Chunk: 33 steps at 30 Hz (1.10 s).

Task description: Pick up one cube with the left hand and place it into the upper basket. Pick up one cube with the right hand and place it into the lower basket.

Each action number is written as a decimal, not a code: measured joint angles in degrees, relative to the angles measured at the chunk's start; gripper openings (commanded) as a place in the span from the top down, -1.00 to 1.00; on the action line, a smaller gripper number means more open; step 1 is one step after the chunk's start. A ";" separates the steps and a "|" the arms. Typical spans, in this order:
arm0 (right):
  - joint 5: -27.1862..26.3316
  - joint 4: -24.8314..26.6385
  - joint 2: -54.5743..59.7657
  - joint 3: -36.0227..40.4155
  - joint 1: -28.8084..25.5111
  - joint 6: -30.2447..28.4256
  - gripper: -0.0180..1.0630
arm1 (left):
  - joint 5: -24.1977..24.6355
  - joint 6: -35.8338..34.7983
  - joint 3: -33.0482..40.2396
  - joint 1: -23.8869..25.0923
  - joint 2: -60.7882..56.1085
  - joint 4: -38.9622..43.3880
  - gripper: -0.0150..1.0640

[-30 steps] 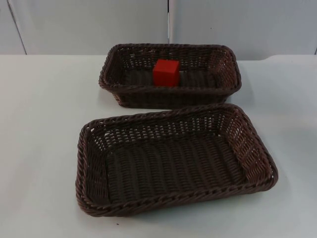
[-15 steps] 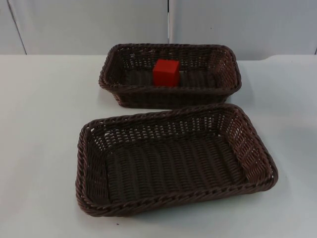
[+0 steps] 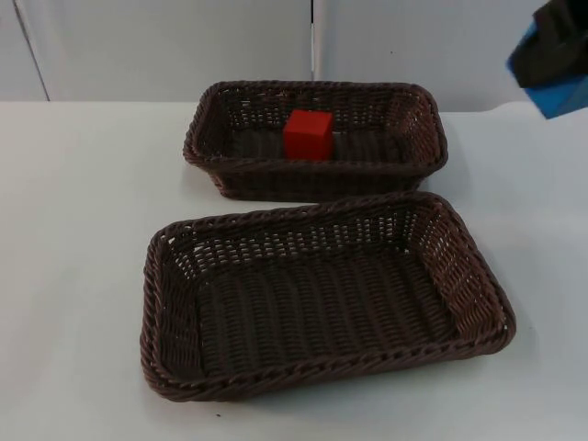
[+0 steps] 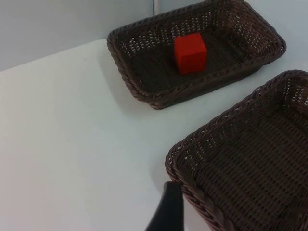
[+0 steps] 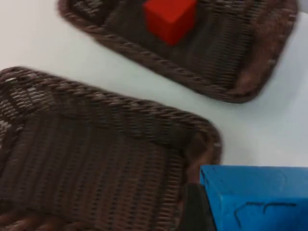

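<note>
Above the table's far right edge, my right gripper [image 3: 551, 64] clenches the blue cube [image 3: 562, 92]. Red cube [image 3: 307, 134] sits in upper basket [image 3: 211, 138]; lower basket [image 3: 161, 303] nearer. My left gripper is empty; how far open it is I cannot tell.

White table, two wicker baskets on it.
I saw the white table top [image 3: 83, 230] carrying the upper basket [image 3: 418, 165] near the grey partition wall [image 3: 165, 46] and the lower basket [image 3: 161, 312] just in front, their rims close but apart.
</note>
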 measured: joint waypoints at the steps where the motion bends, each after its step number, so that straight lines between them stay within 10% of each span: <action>1: 0.00 0.00 0.00 0.00 1.11 0.00 0.97 | 0.00 0.00 0.00 0.00 0.00 0.00 -0.40; 33: -3.41 2.76 5.78 0.00 10.28 -0.76 0.97 | 0.12 0.00 0.00 0.00 0.00 0.00 -0.40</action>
